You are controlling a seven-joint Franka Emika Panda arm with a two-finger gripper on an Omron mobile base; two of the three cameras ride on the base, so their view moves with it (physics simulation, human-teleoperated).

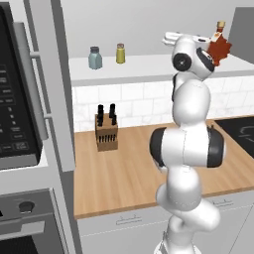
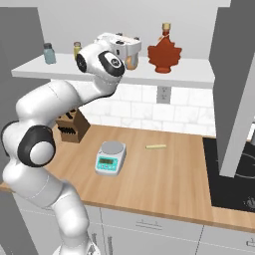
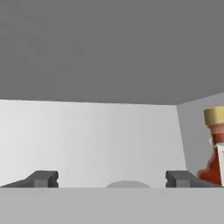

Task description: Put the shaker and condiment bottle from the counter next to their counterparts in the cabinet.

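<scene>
On the cabinet's white shelf (image 2: pixel 194 74) my gripper (image 3: pixel 111 179) stands open, its fingertips (image 3: pixel 43 178) wide apart, facing the grey back wall. The condiment bottle (image 2: pixel 131 62), orange-tan, stands on the shelf just under the hand. Its pale top (image 3: pixel 127 184) shows low between the fingers, touching neither. The red maple-leaf bottle (image 2: pixel 164 52) with a cork top stands upright close to its right and appears at the hand view's right edge (image 3: pixel 216 153). Further left on the shelf the olive-yellow shaker (image 1: pixel 120 53) stands beside the grey-green shaker (image 1: pixel 95 58).
On the wooden counter (image 2: pixel 164 174) are a knife block (image 1: pixel 106 131), a kitchen scale (image 2: pixel 110 157) and a small tan stick (image 2: pixel 156 146). A black cooktop (image 2: pixel 234 174) lies at the right. The open grey cabinet door (image 2: pixel 239 89) hangs at the right, and the oven unit (image 1: pixel 15 109) stands left.
</scene>
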